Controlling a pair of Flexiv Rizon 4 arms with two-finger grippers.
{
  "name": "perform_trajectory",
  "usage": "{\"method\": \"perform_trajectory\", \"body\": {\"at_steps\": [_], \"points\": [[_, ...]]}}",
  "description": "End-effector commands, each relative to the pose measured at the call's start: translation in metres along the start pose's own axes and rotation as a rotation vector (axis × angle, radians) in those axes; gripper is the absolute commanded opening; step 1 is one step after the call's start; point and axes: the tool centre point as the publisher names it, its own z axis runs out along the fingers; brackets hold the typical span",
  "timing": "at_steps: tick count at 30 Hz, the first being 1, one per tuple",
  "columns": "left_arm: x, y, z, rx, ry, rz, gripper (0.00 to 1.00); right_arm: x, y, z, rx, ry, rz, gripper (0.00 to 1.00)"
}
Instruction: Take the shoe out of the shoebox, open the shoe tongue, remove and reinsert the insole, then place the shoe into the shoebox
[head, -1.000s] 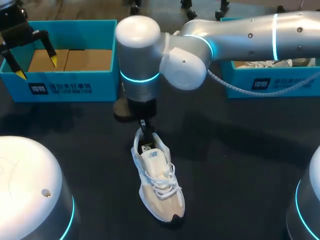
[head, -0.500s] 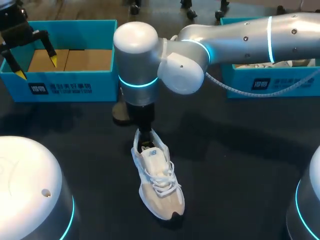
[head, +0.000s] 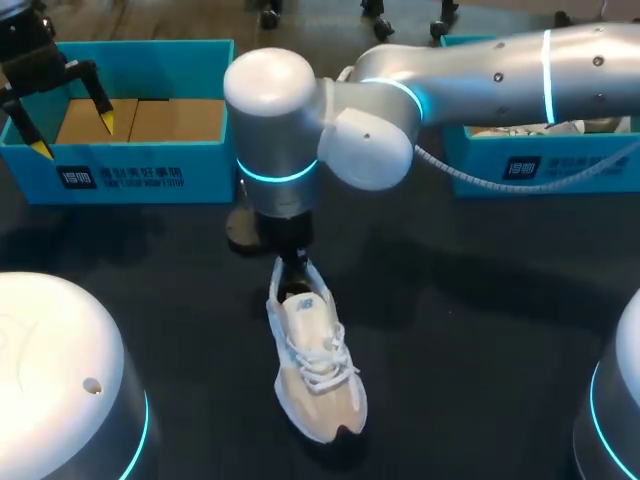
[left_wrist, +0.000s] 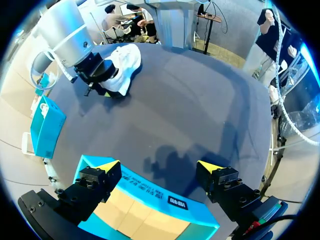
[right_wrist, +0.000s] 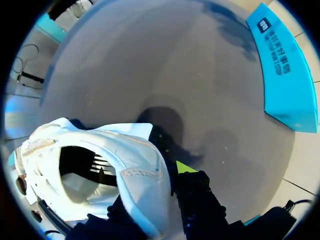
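A white and beige sneaker (head: 315, 370) lies on the dark table, toe toward me, its tongue and laces on top. My right arm reaches in from the right past the middle. Its gripper (head: 293, 265) stands at the shoe's heel. In the right wrist view the heel wall (right_wrist: 142, 172) sits between the two fingers, one yellow fingertip (right_wrist: 186, 167) outside and the other hidden inside the shoe. My left gripper (left_wrist: 159, 167) hangs open and empty over the left blue shoebox (head: 130, 170), whose bottom shows bare cardboard. The left wrist view shows the sneaker (left_wrist: 122, 62) far ahead.
A second blue box (head: 540, 165) with white contents stands at the back right, under my right arm. A dark round part of my right wrist shows behind the shoe's heel. One blue box (right_wrist: 282, 70) shows ahead of the right gripper.
My right gripper has closed from wide open onto the shoe's heel. The shoe has shifted slightly, its toe swinging a little to the left. The left arm has kept still.
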Motion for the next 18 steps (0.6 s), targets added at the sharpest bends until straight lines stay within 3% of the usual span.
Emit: {"method": "perform_trajectory", "body": {"at_steps": [1, 7, 10, 18], "points": [[0.000, -0.001, 0.000, -0.003, 0.001, 0.000, 1.00, -0.002, -0.030, -0.038, -0.003, -0.010, 0.003, 0.00], [0.000, -0.001, 0.000, -0.003, 0.001, 0.000, 1.00, -0.014, -0.065, -0.089, 0.062, -0.039, -0.001, 0.00], [0.000, -0.001, 0.000, -0.003, 0.001, 0.000, 1.00, -0.022, -0.085, -0.113, 0.055, -0.052, -0.036, 0.00], [0.000, -0.001, 0.000, -0.003, 0.001, 0.000, 1.00, -0.022, -0.085, -0.113, 0.055, -0.052, -0.036, 0.00]]}}
